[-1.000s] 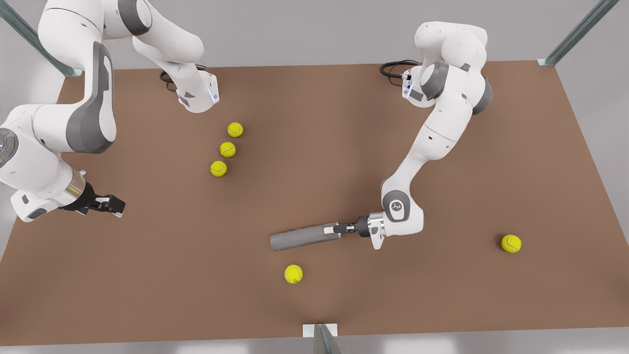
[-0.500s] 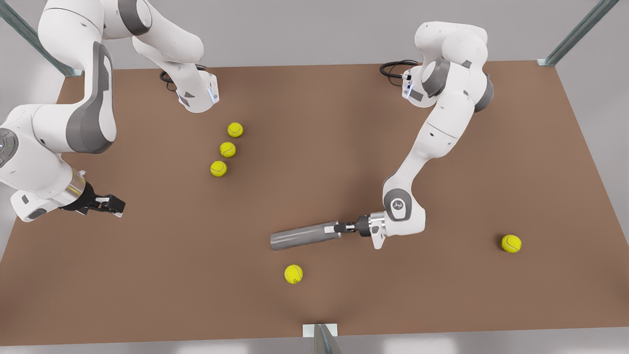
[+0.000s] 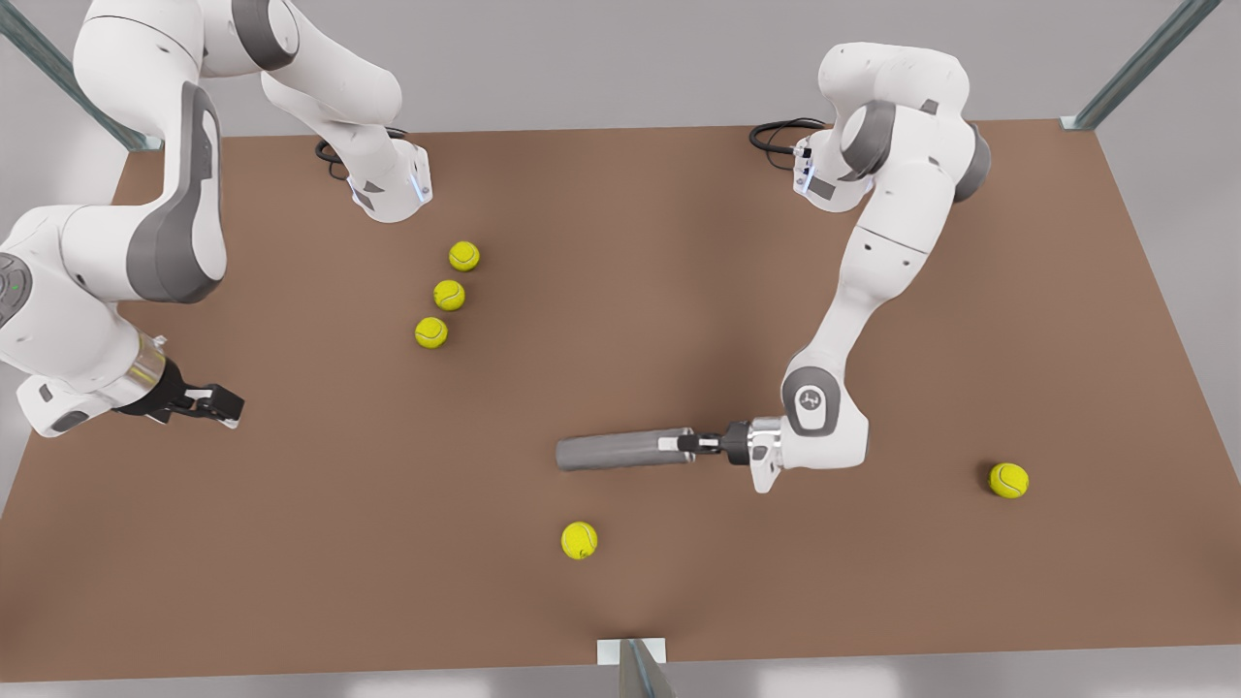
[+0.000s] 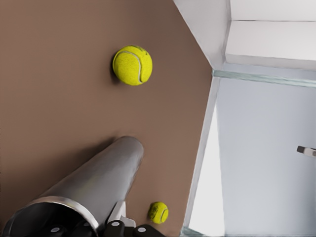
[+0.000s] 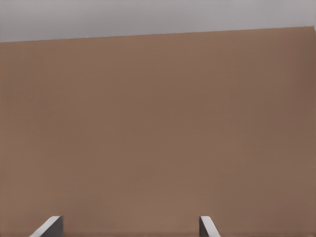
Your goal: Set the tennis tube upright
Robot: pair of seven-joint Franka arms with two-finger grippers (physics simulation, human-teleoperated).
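The tennis tube (image 3: 620, 451) is a grey cylinder lying on its side on the brown table (image 3: 679, 242), near the centre in the front view. My left gripper (image 3: 684, 444) is shut on the end with the silvery rim (image 4: 54, 205), reaching in from the front view's right. In the left wrist view the tennis tube (image 4: 98, 177) stretches away from the gripper (image 4: 123, 228). My right gripper (image 3: 229, 405) waits open at the front view's left edge, far from the tube. Its wrist view shows only bare table between the fingertips (image 5: 49, 224).
Three tennis balls (image 3: 449, 295) form a line at the centre left. Another ball (image 3: 579, 540) lies just in front of the tube, also seen in the left wrist view (image 4: 132, 65). A further ball (image 3: 1008, 480) sits at the far right. A metal post (image 3: 635, 664) stands at the front edge.
My left gripper has drawn back toward the front view's right with the tube in it. The tube has swung from slanted to nearly level. The right arm has barely moved.
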